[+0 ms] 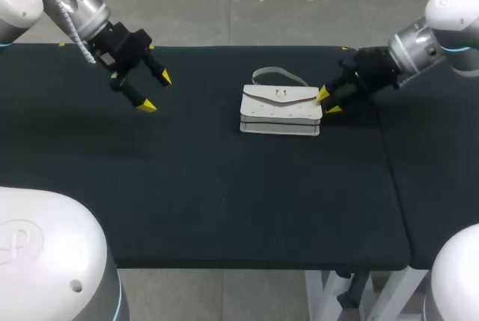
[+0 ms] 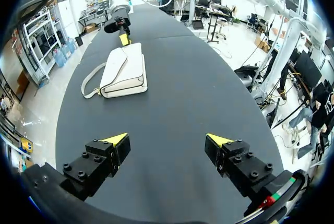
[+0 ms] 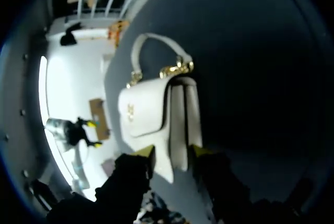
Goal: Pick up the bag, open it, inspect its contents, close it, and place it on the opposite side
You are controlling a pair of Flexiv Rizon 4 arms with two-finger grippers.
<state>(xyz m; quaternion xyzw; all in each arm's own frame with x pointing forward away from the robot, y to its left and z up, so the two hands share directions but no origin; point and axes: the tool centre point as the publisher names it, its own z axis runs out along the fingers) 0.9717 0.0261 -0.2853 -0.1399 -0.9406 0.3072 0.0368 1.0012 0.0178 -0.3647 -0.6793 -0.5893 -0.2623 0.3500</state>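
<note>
Black cloth covers the table (image 1: 224, 201), and at your far left the left gripper (image 1: 156, 91) hangs above it with its fingers spread wide and nothing between them. From that arm's own wrist camera you see the two yellow tips (image 2: 117, 139) well apart over bare cloth, the left gripper (image 2: 167, 140) holding nothing.

Well ahead of those fingers, near the table's middle, the white bag (image 2: 128, 70) lies flat on the cloth with its flap shut. In the overhead view the bag (image 1: 281, 110) shows a small gold clasp (image 1: 282, 95) on the flap, and its pale strap (image 1: 273, 74) loops out on the cloth behind it (the strap (image 2: 88, 85) trails off one side in the left wrist view).

At your right, the right gripper (image 1: 328, 102) is at the bag's right end. Its wrist camera shows the fingers part open with the end of the bag (image 3: 148, 114) between them, not yet gripped, one tip on the flap side and one on the back, right gripper (image 3: 172, 153). Ahead of those fingers the strap (image 3: 151, 41) arches off the bag's far end. The left wrist view also catches the right gripper (image 2: 123, 35) at that end of the bag.
</note>
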